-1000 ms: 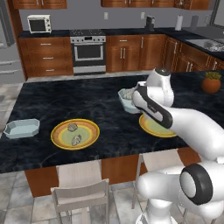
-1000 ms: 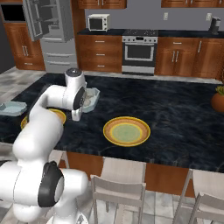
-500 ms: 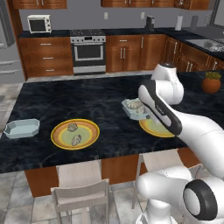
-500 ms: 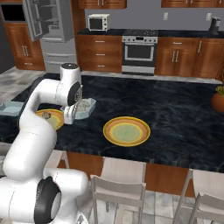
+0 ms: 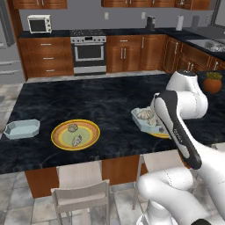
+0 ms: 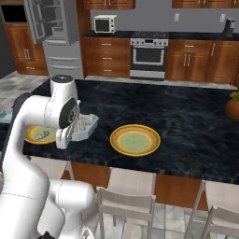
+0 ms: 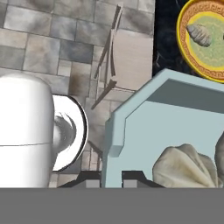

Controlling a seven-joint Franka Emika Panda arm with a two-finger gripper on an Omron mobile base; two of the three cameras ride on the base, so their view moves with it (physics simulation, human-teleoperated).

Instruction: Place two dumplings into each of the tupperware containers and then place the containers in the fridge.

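Note:
My gripper (image 7: 111, 177) is shut on the rim of a pale-blue tupperware container (image 7: 144, 127), held above the counter near its front edge. Two dumplings lie in it; one dumpling (image 7: 183, 166) shows close up. In the left base view this container (image 5: 147, 121) sits by my forearm, and in the right base view it is the container (image 6: 87, 125) beside my hand. A second tupperware container (image 5: 22, 128) lies empty at the counter's left end. Two more dumplings (image 5: 73, 128) rest on a yellow plate (image 5: 75, 134). The fridge (image 6: 51, 28) stands at the far left with a door open.
An empty yellow plate (image 6: 135, 139) lies mid-counter. Chairs (image 5: 81, 193) stand along the counter's front edge, and one chair (image 7: 111, 65) is right below my hand. A potted plant (image 5: 212, 81) is at the right end. The oven (image 5: 89, 50) and cabinets line the back wall.
The arm has carried the held container, dumplings inside, from the middle of the counter toward its front edge. The plates and the other container have stayed put.

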